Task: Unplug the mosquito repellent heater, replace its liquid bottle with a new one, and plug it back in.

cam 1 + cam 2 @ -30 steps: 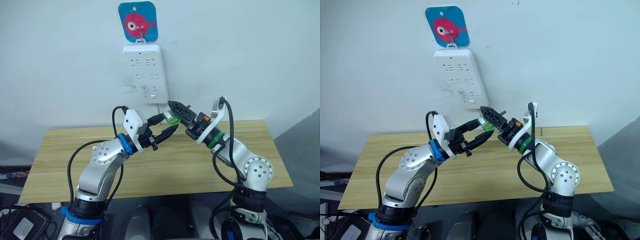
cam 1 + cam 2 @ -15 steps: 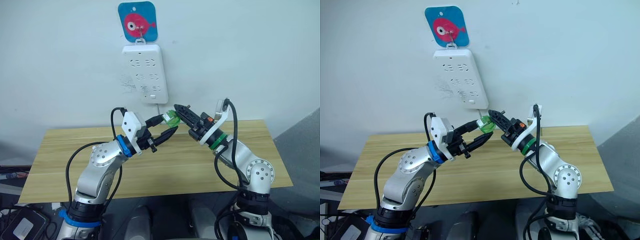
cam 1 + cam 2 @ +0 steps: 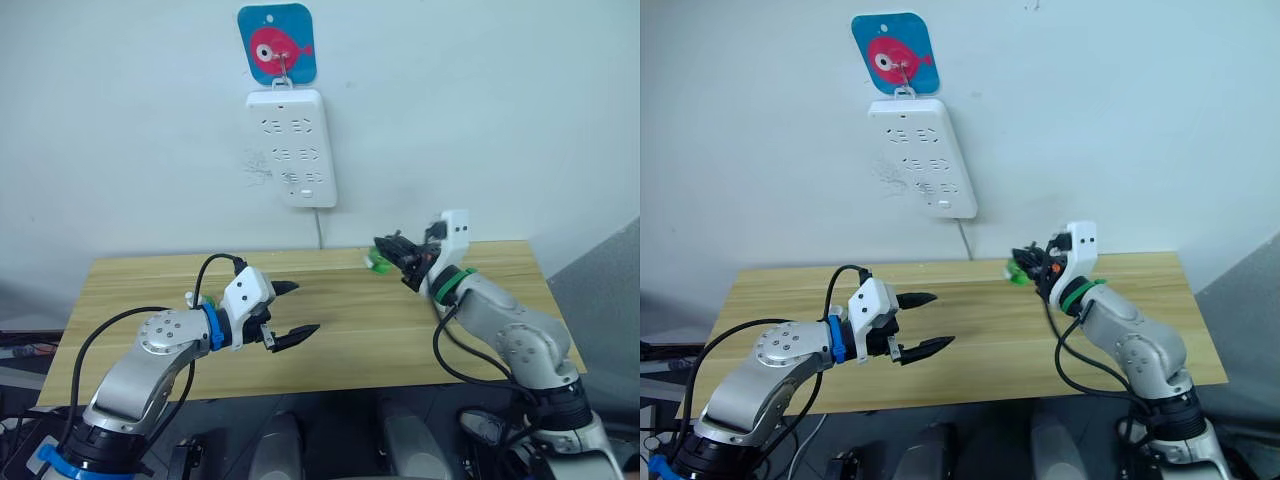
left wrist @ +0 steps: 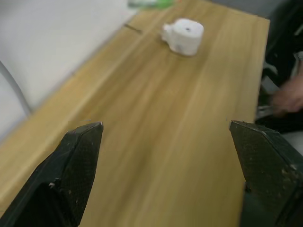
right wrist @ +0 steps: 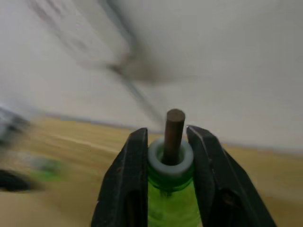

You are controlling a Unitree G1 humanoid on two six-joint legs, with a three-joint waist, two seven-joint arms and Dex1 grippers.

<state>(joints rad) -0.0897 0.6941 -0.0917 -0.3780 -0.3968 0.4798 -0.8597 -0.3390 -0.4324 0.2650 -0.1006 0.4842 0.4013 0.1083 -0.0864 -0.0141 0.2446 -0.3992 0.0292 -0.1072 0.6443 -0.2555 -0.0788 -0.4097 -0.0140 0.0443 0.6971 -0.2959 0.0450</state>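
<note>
My right gripper (image 3: 388,256) is shut on a small green liquid bottle (image 3: 377,262) and holds it above the back right of the wooden table (image 3: 140,290). In the right wrist view the two fingers (image 5: 127,179) clamp the bottle's neck (image 5: 169,163), and its brown wick (image 5: 174,130) sticks up between them. My left gripper (image 3: 292,312) hovers open and empty over the table's middle. The mosquito repellent heater (image 4: 183,35), white and rounded, lies on the table ahead of the left gripper's wide-spread fingers (image 4: 78,158).
A long white power strip (image 3: 293,148) hangs on the wall under a blue fish hook (image 3: 277,43), and its cable (image 3: 320,226) drops behind the table. Bare wood lies between the two grippers and toward the table's left end.
The two grippers, close together at the bottle before, have parted. The left arm pulled back left and down, open. The right gripper carried the green bottle to the right and lower.
</note>
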